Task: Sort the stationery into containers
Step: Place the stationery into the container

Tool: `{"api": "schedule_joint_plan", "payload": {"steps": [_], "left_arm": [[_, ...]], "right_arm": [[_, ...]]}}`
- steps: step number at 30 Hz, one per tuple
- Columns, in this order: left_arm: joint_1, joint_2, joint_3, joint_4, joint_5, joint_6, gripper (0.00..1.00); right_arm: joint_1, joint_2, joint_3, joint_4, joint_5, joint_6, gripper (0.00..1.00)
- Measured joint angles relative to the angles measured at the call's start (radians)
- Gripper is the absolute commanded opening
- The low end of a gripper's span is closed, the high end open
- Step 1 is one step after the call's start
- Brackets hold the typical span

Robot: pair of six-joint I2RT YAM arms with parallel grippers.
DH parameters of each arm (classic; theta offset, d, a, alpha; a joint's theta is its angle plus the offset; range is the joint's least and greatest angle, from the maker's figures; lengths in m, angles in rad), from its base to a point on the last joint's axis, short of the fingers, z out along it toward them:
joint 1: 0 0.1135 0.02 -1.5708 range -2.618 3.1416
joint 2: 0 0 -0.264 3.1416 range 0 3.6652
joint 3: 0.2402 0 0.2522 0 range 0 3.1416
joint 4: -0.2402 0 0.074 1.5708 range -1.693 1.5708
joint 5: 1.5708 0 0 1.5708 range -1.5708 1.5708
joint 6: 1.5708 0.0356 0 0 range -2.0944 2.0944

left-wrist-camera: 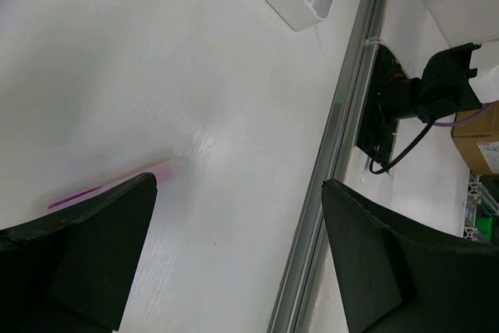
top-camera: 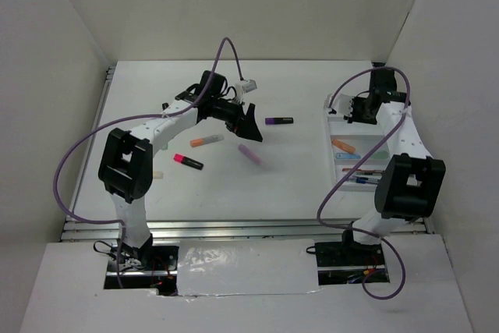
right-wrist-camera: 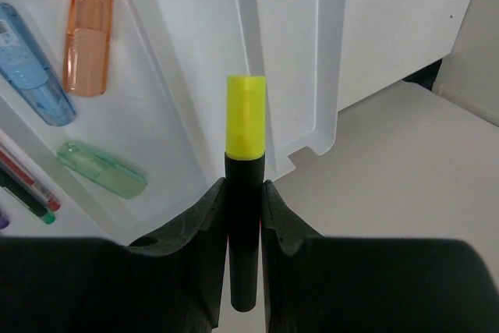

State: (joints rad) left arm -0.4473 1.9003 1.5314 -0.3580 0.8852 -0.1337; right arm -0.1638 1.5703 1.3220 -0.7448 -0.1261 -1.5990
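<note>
Pinched between the black fingers of the right gripper (right-wrist-camera: 243, 193), a yellow-capped highlighter (right-wrist-camera: 245, 122) is held above the far end of the white tray (right-wrist-camera: 284, 52), which sits at the right of the table (top-camera: 296, 185); an orange marker (right-wrist-camera: 88, 29), a blue marker (right-wrist-camera: 31, 68) and a green marker (right-wrist-camera: 101, 169) lie in its compartments. Over mid-table the left gripper (left-wrist-camera: 238, 185) hangs with jaws spread wide and empty, a lilac marker (left-wrist-camera: 117, 186) lying just beside one finger. Left of it lie an orange pen (top-camera: 207, 141) and a pink-capped highlighter (top-camera: 188, 161); a purple-capped highlighter (top-camera: 278, 121) lies to the right.
</note>
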Motion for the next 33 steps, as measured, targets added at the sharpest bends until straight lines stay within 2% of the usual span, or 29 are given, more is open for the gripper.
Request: {"api": "schedule_joint_plan", "payload": {"steps": [7,17,30,33], "left_arm": [[0.062,-0.007,-0.031,0.021,0.0,-0.003,0.99],[0.073,-0.025,-0.049,0.024,0.003,-0.003,0.99],[0.111,-0.029,-0.088,0.038,0.012,-0.012,0.99],[0.127,-0.029,-0.088,0.045,0.022,-0.027,0.99]], "right_arm": [[0.077,0.172,0.2,-0.091,0.1,0.005,0.01],[0.153,0.357,0.308,-0.24,0.262,0.062,0.04],[0.22,0.481,0.402,-0.267,0.402,0.088,0.07],[0.229,0.497,0.423,-0.268,0.412,0.086,0.12]]}}
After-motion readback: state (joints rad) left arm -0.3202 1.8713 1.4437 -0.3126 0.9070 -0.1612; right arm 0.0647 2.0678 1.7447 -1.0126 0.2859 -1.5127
